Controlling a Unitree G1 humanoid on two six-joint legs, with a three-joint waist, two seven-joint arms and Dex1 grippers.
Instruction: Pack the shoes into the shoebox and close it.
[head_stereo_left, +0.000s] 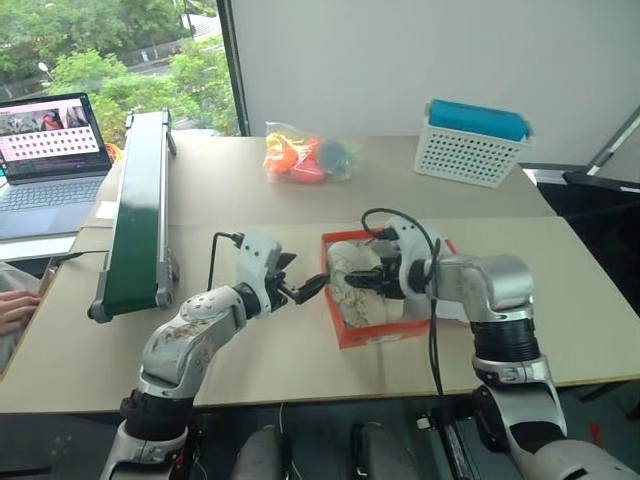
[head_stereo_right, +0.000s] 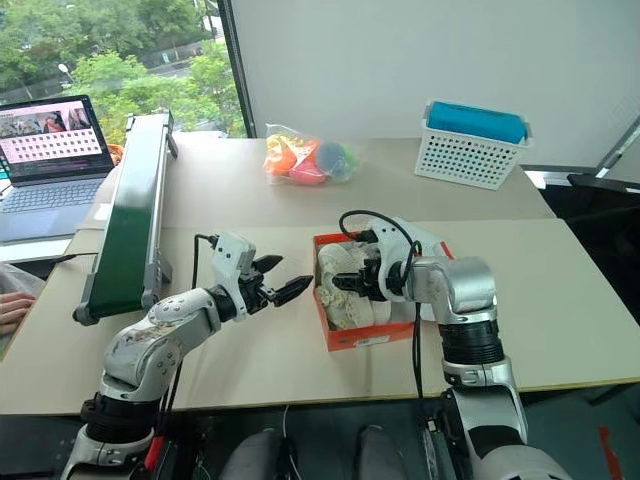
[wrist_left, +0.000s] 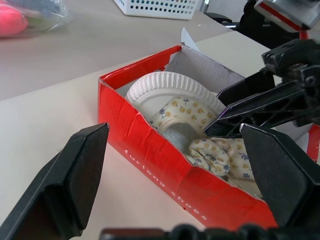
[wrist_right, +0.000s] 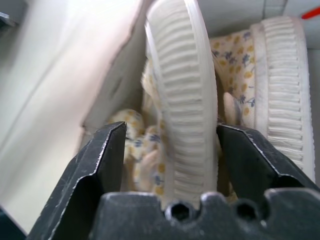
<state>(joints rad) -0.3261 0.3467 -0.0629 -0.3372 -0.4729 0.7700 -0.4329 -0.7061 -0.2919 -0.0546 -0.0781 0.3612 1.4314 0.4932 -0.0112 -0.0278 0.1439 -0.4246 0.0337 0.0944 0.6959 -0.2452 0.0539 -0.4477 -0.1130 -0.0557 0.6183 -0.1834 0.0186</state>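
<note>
The left gripper (head_stereo_right: 290, 290) sits nearest the camera, low over the table (head_stereo_right: 250, 350) and just beside the shoebox's (head_stereo_right: 365, 338) left wall, not touching it. Its jaws are spread wide and hold nothing.

The box's lid is mostly hidden behind the right arm; only a red sliver shows past the forearm. The shoes (wrist_left: 185, 112) are arranged side by side in the box. The printed lettering on the box's wall is only partly readable.

The shoebox stands open at the table's middle, red outside and white inside. Both shoes lie inside it, cream with a small yellow and blue flower print and ribbed white soles. The right gripper (wrist_right: 172, 150) is over the box, pointing down into it. Its jaws straddle the ribbed sole of one shoe standing on edge, a finger on each side; whether they press on it cannot be told.

Behind lie a bag of toys (head_stereo_left: 305, 155) and a white basket (head_stereo_left: 470, 150). A green conveyor (head_stereo_left: 140, 200) runs along the left, with a laptop (head_stereo_left: 50, 160) beyond it. A person's hand (head_stereo_left: 15, 308) rests at the left edge.
</note>
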